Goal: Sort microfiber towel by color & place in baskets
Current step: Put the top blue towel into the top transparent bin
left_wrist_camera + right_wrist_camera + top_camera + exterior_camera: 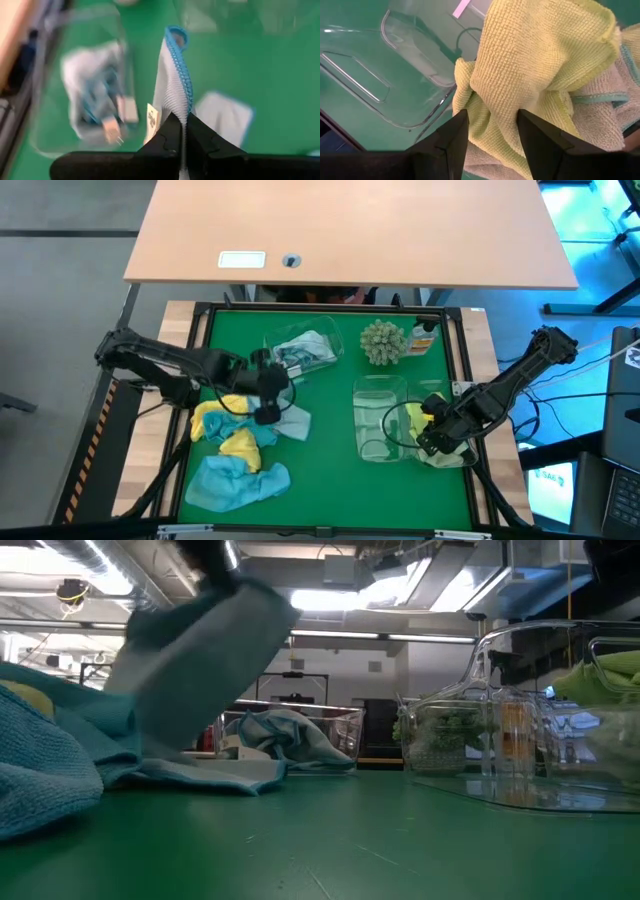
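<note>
My left gripper is over the table's left-middle, shut on a pale grey-blue towel with blue edging. Beside it lies a pile of yellow and light blue towels. A clear bin at the far middle holds a pale blue towel. My right gripper is at the right bin, part open around a lime-yellow towel. Under that towel lies a pale one with teal edging. The middle bin stands beside it. My left gripper pinches the pale towel between its two fingers at the blue-stitched edge, coming from above. The cloth hangs below the fingers, and its lower part seems to lie on the table. My right gripper has a bunched fold of the lime-yellow towel between its two fingers, several layers thick, coming from above. The cloth bulges out past the fingers and lies over the pale towel below.
A spiky grey-green ball and an orange-capped bottle stand at the far edge between the bins. Bare green mat runs along the near middle. A wooden desk lies beyond the table's far edge.
</note>
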You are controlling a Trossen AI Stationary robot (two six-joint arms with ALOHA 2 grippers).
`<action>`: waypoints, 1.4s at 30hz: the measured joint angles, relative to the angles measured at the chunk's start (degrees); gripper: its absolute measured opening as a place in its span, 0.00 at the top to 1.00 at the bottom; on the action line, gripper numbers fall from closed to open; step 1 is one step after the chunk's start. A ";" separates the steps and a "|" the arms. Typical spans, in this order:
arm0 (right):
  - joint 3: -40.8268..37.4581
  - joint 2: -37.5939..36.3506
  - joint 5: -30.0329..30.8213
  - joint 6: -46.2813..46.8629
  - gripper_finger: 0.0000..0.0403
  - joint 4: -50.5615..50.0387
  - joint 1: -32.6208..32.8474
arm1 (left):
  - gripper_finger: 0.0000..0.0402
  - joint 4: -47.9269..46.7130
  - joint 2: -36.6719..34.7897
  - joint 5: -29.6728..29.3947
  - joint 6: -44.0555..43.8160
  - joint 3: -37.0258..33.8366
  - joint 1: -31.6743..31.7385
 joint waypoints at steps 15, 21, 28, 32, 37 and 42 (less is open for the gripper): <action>0.00 0.02 0.73 -0.03 0.58 -0.02 0.00 | 1.00 12.50 -0.02 -1.98 15.72 15.41 13.27; 0.00 0.02 0.75 -0.05 0.58 0.00 0.00 | 1.00 20.28 -0.04 2.27 19.33 18.55 17.69; 0.00 0.04 1.32 -0.07 0.58 -0.02 0.00 | 1.00 27.44 -0.04 3.79 24.29 20.44 22.62; 0.00 0.04 1.32 -0.07 0.58 0.00 0.00 | 1.00 30.00 -0.02 3.84 25.70 20.47 25.94; 0.00 0.04 1.32 -0.07 0.58 -0.02 0.00 | 1.00 30.06 0.00 3.90 25.68 20.47 30.17; 0.00 0.07 1.33 -0.07 0.58 -0.01 0.00 | 1.00 30.06 0.00 3.90 25.68 20.47 32.79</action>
